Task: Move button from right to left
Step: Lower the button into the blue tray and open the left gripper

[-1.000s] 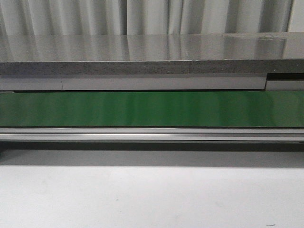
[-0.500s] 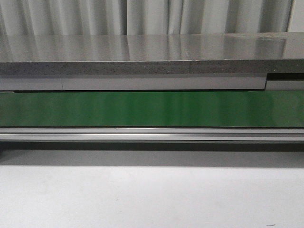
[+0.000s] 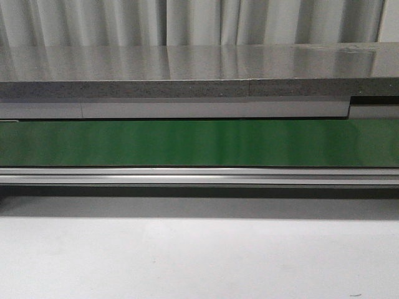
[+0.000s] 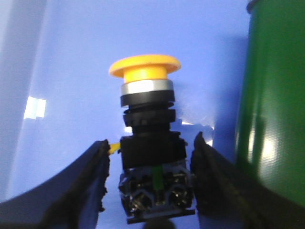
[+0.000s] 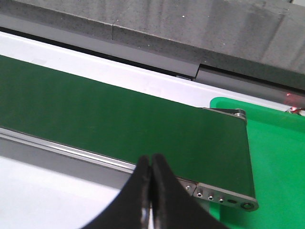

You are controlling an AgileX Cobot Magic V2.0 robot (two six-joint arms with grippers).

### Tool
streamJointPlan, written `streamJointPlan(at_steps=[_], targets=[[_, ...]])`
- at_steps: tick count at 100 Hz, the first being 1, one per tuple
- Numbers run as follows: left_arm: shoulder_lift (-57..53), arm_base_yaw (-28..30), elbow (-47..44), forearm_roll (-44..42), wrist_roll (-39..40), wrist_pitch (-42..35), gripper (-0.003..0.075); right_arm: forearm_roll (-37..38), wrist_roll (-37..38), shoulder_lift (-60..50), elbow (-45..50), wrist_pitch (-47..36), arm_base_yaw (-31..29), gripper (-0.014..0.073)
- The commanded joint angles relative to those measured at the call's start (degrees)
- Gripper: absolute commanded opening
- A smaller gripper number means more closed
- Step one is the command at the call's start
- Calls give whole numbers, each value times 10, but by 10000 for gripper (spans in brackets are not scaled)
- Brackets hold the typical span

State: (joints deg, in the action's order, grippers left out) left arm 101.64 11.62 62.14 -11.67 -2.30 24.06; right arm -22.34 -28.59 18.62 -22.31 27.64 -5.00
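From where I sit the front view is evenly lit and fairly sharp, with soft vertical sheen across the green belt [image 3: 199, 143] and pale reflections on the grey shelf [image 3: 187, 62] behind it. A dark shadow band lies under the rail onto the desk [image 3: 199, 255]. The left wrist view is soft and tinted blue; the button [image 4: 145, 138] is slightly blurred, with glare patches nearby. The right wrist view is clear, though the pincer [image 5: 151, 191] is out of focus.
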Motion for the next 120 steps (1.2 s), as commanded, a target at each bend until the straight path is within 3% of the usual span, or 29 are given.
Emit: streamJointPlan(at_steps=[1,14,62,81,120], targets=[[-24,2,13,-2,2,-32,360,-11,-4,3,-15,-40,0,-68],[-24,2,13,-5,2,-32,396,-11,-4,3,-15,-40,0,-68],[-43,2,13,-15,2,-34,396,-11,-4,3,-15,-40,0,-68],[-102,-10,13,15,2,-38,394,-11,-4,3,-15,-40,0,-68],[-268,-94,10,15,2,-13,394,-11,-4,3,-15,-40,0,-68]])
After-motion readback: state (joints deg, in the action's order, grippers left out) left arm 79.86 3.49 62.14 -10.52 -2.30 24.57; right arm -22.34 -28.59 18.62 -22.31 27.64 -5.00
